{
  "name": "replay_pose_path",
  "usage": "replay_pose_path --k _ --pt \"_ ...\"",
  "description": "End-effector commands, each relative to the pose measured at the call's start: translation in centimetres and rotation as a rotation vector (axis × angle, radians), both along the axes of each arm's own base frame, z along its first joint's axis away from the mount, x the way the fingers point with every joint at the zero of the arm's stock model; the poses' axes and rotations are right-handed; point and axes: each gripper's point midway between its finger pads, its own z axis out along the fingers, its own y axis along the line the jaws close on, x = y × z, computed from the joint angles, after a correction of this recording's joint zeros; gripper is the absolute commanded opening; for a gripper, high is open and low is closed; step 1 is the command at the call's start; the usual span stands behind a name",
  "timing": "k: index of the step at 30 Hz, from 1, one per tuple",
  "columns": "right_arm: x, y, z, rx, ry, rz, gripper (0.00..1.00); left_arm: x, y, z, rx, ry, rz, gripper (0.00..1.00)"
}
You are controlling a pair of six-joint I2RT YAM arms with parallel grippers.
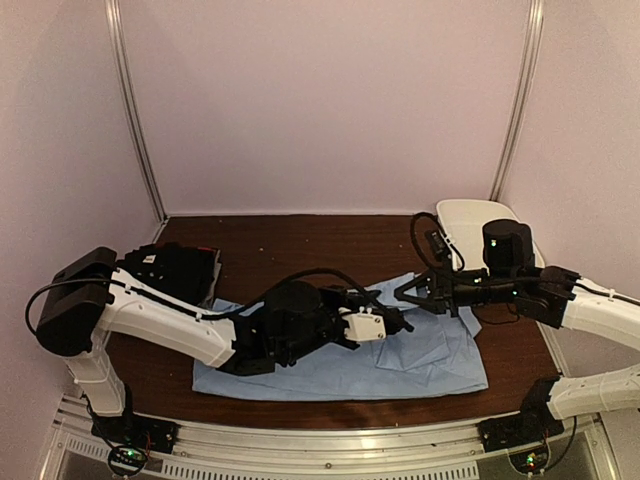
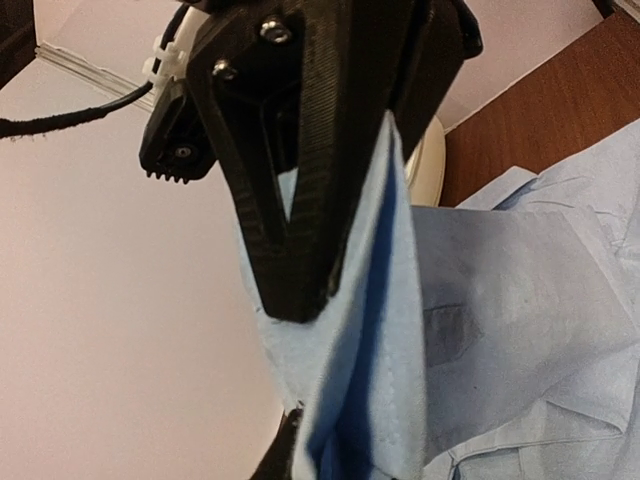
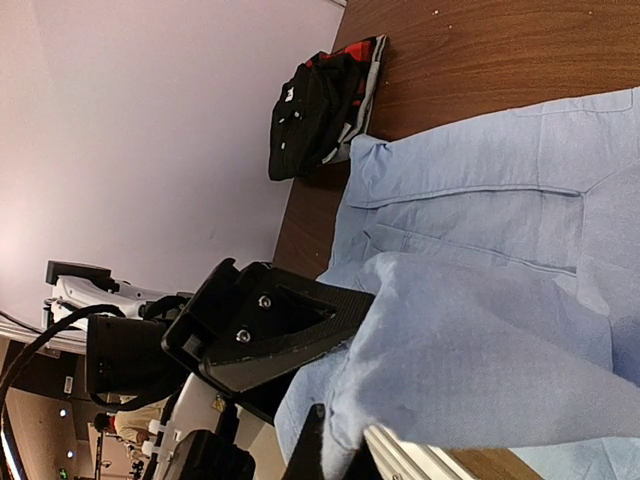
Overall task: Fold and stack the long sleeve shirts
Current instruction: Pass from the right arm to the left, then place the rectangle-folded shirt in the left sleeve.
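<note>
A fold of the light blue shirt (image 2: 520,300) fills the left wrist view, running up between the black fingers (image 2: 300,200) of the left gripper (image 2: 290,370). Its jaws stand nearly together, pinching that fold. The right gripper (image 3: 345,380) meets it from the other side above the middle of the table (image 1: 300,245). Its jaws are closed on an edge of the same shirt, and the cloth drapes over the lower finger.

Seen from above, the two grippers are just beside each other over the shirt's far edge. The rest of the shirt lies spread flat on the near half of the brown table, collar towards the right.

The black shirt (image 1: 180,270) lies folded on a stack of shirts at the far left corner, right next to the blue one. A white tub (image 1: 470,220) stands at the far right edge, behind the right arm.
</note>
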Motion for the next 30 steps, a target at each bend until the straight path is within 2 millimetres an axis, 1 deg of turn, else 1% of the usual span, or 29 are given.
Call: replay_pose_path --k 1,2,3,6,7,8,10,11,13,14,16,18,22,24,27,29,30 --pt "-0.1 -0.3 0.4 0.012 -0.019 -0.001 0.04 -0.4 0.4 2.1 -0.064 0.013 -0.009 0.09" --pt "0.0 -0.3 0.4 0.01 -0.02 -0.002 0.06 -0.4 0.4 2.0 -0.059 0.021 -0.009 0.03" --pt "0.0 -0.3 0.4 0.008 -0.022 -0.003 0.09 -0.4 0.5 2.0 -0.056 0.029 -0.009 0.0" --pt "0.1 -0.6 0.2 -0.016 -0.026 -0.009 0.25 -0.4 0.8 1.7 -0.049 0.061 0.003 0.0" --pt "0.1 -0.8 0.0 -0.034 -0.027 -0.011 0.35 -0.4 1.0 1.7 -0.056 0.079 0.01 0.0" --pt "0.2 -1.1 -0.1 -0.057 -0.035 -0.018 0.42 -0.3 1.1 1.7 -0.058 0.091 0.018 0.0" --pt "0.2 -2.1 -0.5 -0.121 -0.047 -0.035 0.54 -0.3 1.3 1.6 -0.056 0.119 0.026 0.0" --pt "0.2 -2.7 -0.6 -0.155 -0.056 -0.046 0.57 -0.3 1.4 1.5 -0.053 0.133 0.029 0.0" --pt "0.3 -4.0 -0.1 -0.216 -0.079 -0.075 0.63 -0.4 1.5 1.3 -0.049 0.168 0.033 0.0" --pt "0.0 -4.9 -0.3 -0.261 -0.076 -0.086 0.66 -0.5 1.6 1.2 -0.047 0.185 0.033 0.0" --pt "0.0 -6.3 0.3 -0.314 -0.1 -0.116 0.73 -0.8 1.6 1.0 -0.036 0.212 0.018 0.0" --pt "0.1 -7.7 1.1 -0.368 -0.124 -0.157 0.76 -1.5 1.4 0.9 -0.021 0.238 -0.02 0.0" --pt "0.6 -10.3 2.7 -0.454 -0.178 -0.241 0.76 -3.4 0.5 0.8 0.025 0.332 -0.121 0.0" --pt "1.2 -11.3 3.0 -0.507 -0.194 -0.274 0.77 -4.7 0.0 1.1 0.048 0.374 -0.167 0.0" --pt "2.3 -12.2 2.4 -0.579 -0.196 -0.295 0.77 -7.2 -0.8 1.4 0.098 0.406 -0.232 0.0" --pt "3.2 -12.7 1.4 -0.618 -0.186 -0.304 0.77 -9.2 -1.3 1.7 0.134 0.421 -0.283 0.0" --pt "3.7 -12.9 0.9 -0.631 -0.177 -0.307 0.77 -10.4 -1.4 1.5 0.16 0.431 -0.31 0.0"
